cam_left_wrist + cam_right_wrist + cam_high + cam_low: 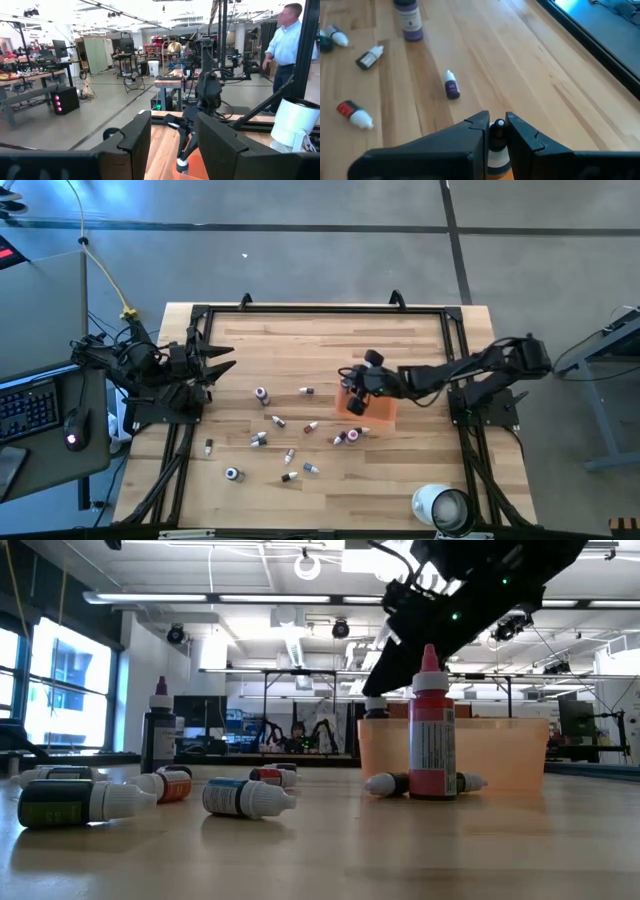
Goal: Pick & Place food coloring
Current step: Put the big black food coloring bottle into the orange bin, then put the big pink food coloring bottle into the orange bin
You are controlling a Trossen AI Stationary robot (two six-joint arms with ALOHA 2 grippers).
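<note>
Right pincer clenched on a bottle above the tray; thin grip near the cap, could slip and miss. Left pincer released, parked at counter edge.

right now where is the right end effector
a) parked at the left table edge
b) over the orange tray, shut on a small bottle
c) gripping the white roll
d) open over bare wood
b: the right end effector pinches a bottle between its fingers, and from above it sits over the orange tray, far from the roll.
</note>
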